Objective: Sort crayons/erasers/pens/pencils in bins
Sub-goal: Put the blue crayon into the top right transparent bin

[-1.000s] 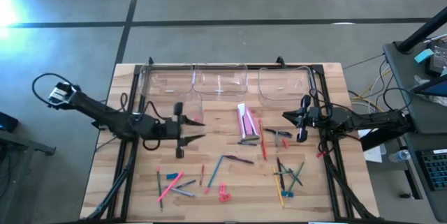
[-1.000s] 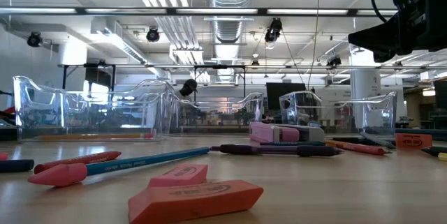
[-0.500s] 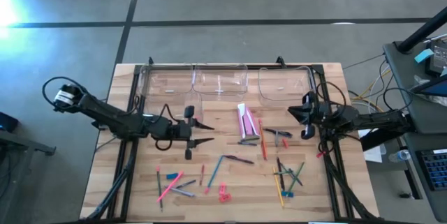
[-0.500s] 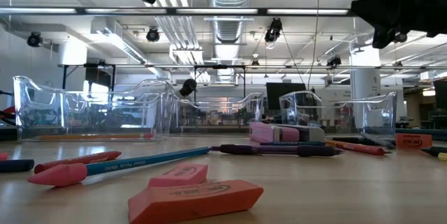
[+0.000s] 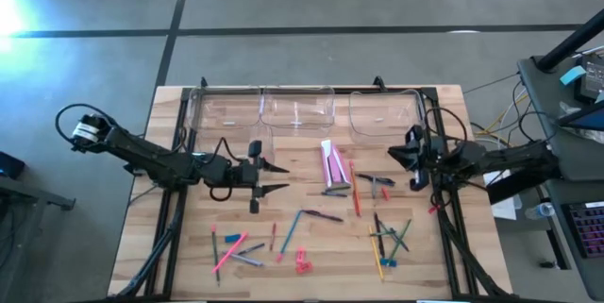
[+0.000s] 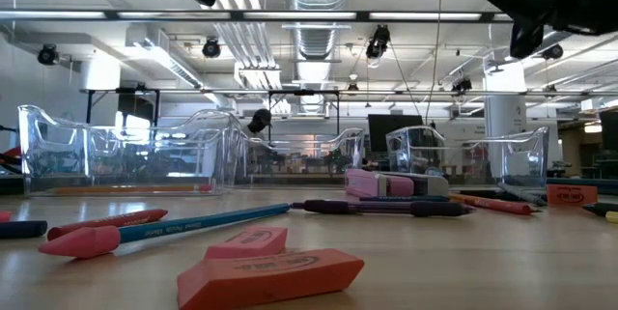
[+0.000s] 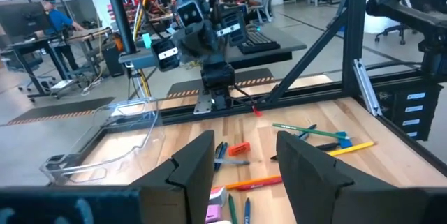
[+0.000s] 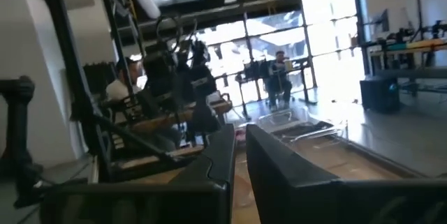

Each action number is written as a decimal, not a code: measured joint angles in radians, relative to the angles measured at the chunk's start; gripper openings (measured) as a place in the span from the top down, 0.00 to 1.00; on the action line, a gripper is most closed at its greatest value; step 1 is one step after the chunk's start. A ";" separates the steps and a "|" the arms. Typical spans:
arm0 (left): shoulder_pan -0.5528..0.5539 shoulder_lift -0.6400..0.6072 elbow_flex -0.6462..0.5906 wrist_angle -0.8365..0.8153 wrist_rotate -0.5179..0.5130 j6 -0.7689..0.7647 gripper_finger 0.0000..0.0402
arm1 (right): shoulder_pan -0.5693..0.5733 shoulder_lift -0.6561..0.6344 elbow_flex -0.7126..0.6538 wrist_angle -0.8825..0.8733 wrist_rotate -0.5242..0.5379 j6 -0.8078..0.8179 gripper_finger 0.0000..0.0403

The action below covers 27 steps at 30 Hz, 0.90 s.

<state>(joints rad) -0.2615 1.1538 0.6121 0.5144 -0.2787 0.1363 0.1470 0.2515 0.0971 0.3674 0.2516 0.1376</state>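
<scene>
three bins (image 5: pixel 297 111) (all clear), several erasers (image 6: pixel 270 273).

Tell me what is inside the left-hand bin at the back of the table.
In the low view, the left bin holds one thin orange stick lying flat along its floor. The bin's far corners are blurred by reflections, so anything small there cannot be seen.

The bins (image 5: pixel 297 111) stand in a row along the table's (image 5: pixel 189 246) far edge. Pens, pencils and erasers (image 6: pixel 270 276) lie scattered nearer, before them.
</scene>
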 joint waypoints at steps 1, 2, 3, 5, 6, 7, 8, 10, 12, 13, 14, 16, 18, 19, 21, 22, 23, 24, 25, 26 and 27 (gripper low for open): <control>0.000 0.000 0.000 0.000 0.000 -0.001 0.65 | 0.013 0.038 0.023 -0.013 0.000 -0.003 0.93; 0.000 0.000 0.000 0.000 0.000 -0.002 0.65 | 0.026 0.081 0.047 -0.032 0.003 -0.004 0.93; 0.000 0.000 0.000 0.000 0.000 -0.003 0.65 | 0.039 0.127 0.075 -0.052 0.009 -0.005 0.93; 0.000 0.000 0.000 -0.001 0.000 -0.015 0.65 | 0.062 0.228 0.134 -0.096 0.026 -0.004 0.93; 0.000 0.000 0.000 -0.002 0.000 -0.023 0.65 | 0.072 0.280 0.163 -0.125 0.041 0.001 0.93; 0.000 0.000 0.000 -0.003 0.000 -0.025 0.65 | 0.081 0.330 0.190 -0.155 0.057 0.009 0.93; 0.000 0.000 0.000 -0.008 0.000 -0.026 0.65 | 0.088 0.381 0.218 -0.185 0.070 0.024 0.93; 0.000 0.000 0.000 -0.014 0.000 -0.026 0.65 | 0.097 0.476 0.267 -0.227 0.080 0.053 0.93; 0.000 -0.001 0.000 -0.027 0.000 -0.026 0.65 | 0.106 0.561 0.309 -0.256 0.082 0.082 0.93; 0.000 -0.001 0.000 -0.034 0.000 -0.026 0.65 | 0.110 0.604 0.324 -0.263 0.081 0.092 0.93; 0.000 -0.001 -0.001 -0.038 0.000 -0.027 0.65 | 0.116 0.648 0.333 -0.276 0.078 0.099 0.93; 0.000 0.000 -0.002 -0.038 0.000 -0.027 0.65 | 0.125 0.719 0.358 -0.274 0.079 0.117 0.92; 0.000 0.000 -0.003 -0.040 -0.001 -0.027 0.65 | 0.132 0.783 0.383 -0.243 0.081 0.150 0.90; 0.000 0.000 -0.004 -0.042 -0.001 -0.027 0.65 | 0.135 0.814 0.386 -0.260 0.080 0.162 0.88; 0.000 0.000 -0.005 -0.053 -0.001 -0.027 0.65 | 0.142 0.881 0.397 -0.276 0.070 0.183 0.83; 0.000 0.000 -0.007 -0.054 -0.001 -0.027 0.65 | 0.144 0.906 0.404 -0.274 0.067 0.187 0.80; 0.000 0.000 -0.009 -0.053 -0.001 -0.027 0.65 | 0.144 0.928 0.414 -0.273 0.068 0.193 0.77; 0.000 0.000 -0.010 -0.052 -0.001 -0.027 0.65 | 0.144 0.947 0.428 -0.262 0.070 0.201 0.74; 0.000 0.000 -0.011 -0.053 -0.001 -0.027 0.65 | 0.144 0.966 0.439 -0.248 0.070 0.203 0.71; 0.000 0.000 -0.011 -0.053 -0.001 -0.027 0.65 | 0.144 0.987 0.445 -0.253 0.070 0.203 0.68; 0.000 0.000 -0.011 -0.052 -0.001 -0.027 0.65 | 0.144 1.007 0.449 -0.272 0.069 0.203 0.66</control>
<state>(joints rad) -0.2619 1.1538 0.6006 0.4623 -0.2798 0.1097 0.2905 1.2587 0.5466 0.0957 0.3201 0.3405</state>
